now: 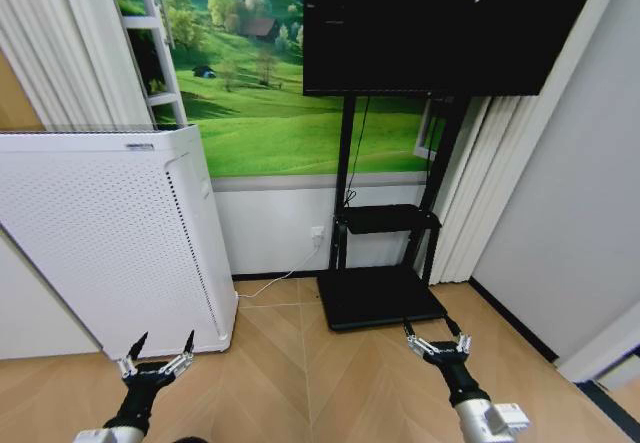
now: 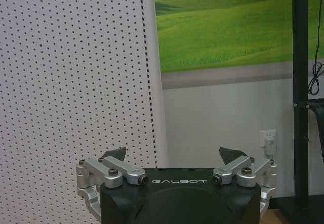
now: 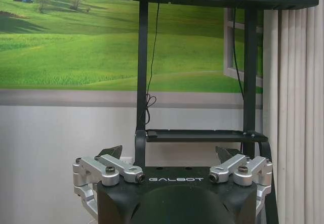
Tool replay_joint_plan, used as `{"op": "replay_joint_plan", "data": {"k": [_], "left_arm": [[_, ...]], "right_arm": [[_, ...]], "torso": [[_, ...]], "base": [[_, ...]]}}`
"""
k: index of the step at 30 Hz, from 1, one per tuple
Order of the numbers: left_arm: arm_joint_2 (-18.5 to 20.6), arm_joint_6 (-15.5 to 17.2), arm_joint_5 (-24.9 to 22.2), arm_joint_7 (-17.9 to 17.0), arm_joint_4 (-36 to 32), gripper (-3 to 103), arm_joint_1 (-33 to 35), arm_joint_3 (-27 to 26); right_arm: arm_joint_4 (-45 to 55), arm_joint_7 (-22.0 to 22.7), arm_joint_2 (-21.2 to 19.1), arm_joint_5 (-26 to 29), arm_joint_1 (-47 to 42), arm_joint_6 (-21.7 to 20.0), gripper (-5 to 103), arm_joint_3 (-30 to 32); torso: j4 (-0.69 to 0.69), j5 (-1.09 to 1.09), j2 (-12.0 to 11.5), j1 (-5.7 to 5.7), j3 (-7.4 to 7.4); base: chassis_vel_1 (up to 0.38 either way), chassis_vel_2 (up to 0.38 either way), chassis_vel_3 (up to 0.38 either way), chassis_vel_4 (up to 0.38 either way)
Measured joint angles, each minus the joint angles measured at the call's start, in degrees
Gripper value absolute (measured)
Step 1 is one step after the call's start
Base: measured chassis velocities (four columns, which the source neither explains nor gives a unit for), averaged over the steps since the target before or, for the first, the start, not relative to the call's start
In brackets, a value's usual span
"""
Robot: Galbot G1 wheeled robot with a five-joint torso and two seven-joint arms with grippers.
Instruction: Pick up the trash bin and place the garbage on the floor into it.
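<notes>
The trash bin and the garbage are out of view. The floor [image 1: 330,373] is light tan chevron parquet. My left gripper [image 1: 156,357] is held low at the lower left of the head view, just in front of the white appliance, open and holding nothing. My right gripper [image 1: 437,344] hangs low at the lower right, near the front of the stand's black base, also open and holding nothing. The left wrist view shows my left gripper [image 2: 174,155] with spread fingers facing the appliance and the wall. The right wrist view shows my right gripper [image 3: 169,152] spread, facing the stand.
A tall white perforated appliance [image 1: 110,238] stands at the left against the wall. A black screen [image 1: 440,23] sits on a black stand [image 1: 385,218] with a flat base plate [image 1: 380,298]. A white cable [image 1: 275,283] runs along the floor. A grey wall [image 1: 570,203] closes the right side.
</notes>
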Motion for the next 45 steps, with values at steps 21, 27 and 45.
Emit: {"op": "replay_joint_plan", "data": {"k": [21,27,45], "left_arm": [[0.00,0.00,0.00,0.00,0.00,100,0.00,0.00],[0.01,0.00,0.00,0.00,0.00,100,0.00,0.00],[0.00,0.00,0.00,-0.01,0.00,100,0.00,0.00]], "right_arm": [[0.00,0.00,0.00,0.00,0.00,0.00,100,0.00],[0.00,0.00,0.00,0.00,0.00,0.00,100,0.00],[0.00,0.00,0.00,0.00,0.00,0.00,100,0.00]], "torso": [[0.00,0.00,4.16,1.49,2.64],[0.01,0.00,5.54,2.08,3.44],[0.01,0.00,9.80,3.74,6.04]], "base": [[0.014,0.016,0.015,0.013],[0.000,0.000,0.000,0.000],[0.000,0.000,0.000,0.000]]}}
